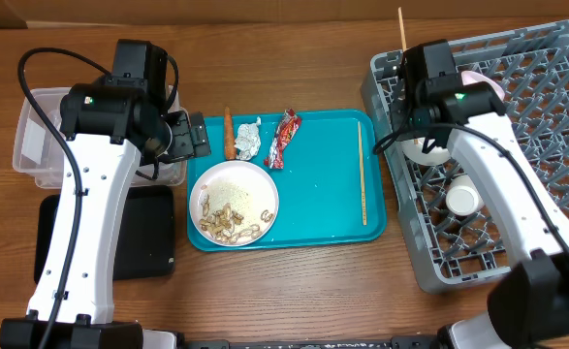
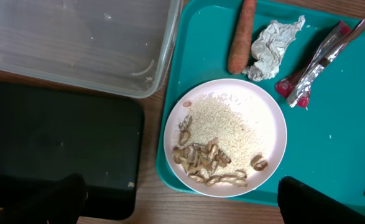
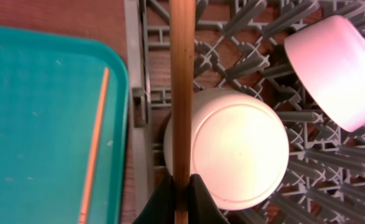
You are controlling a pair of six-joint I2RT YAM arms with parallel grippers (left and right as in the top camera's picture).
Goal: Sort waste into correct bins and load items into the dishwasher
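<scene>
My left gripper (image 2: 179,205) is open and empty, hovering between the clear tub and the white plate (image 2: 280,134), which holds beige scraps and rice (image 2: 216,155). The carrot (image 2: 241,37), foil ball (image 2: 272,46) and red-and-silver wrapper (image 2: 319,62) lie on the teal tray behind the plate. The clear tub (image 2: 76,43) and black tray (image 2: 58,143) are to the left. My right gripper (image 3: 181,193) is shut on one wooden chopstick (image 3: 182,93) over the grey dish rack's (image 3: 244,31) left edge, above an upturned white bowl (image 3: 238,149). The other chopstick (image 3: 95,143) lies on the teal tray.
The teal serving tray (image 1: 323,208) sits mid-table between the bins and the rack (image 1: 526,145). A second white bowl (image 1: 463,197) and a pinkish-white one (image 3: 334,68) stand in the rack. The held chopstick's tip (image 1: 400,27) sticks out past the rack's back edge.
</scene>
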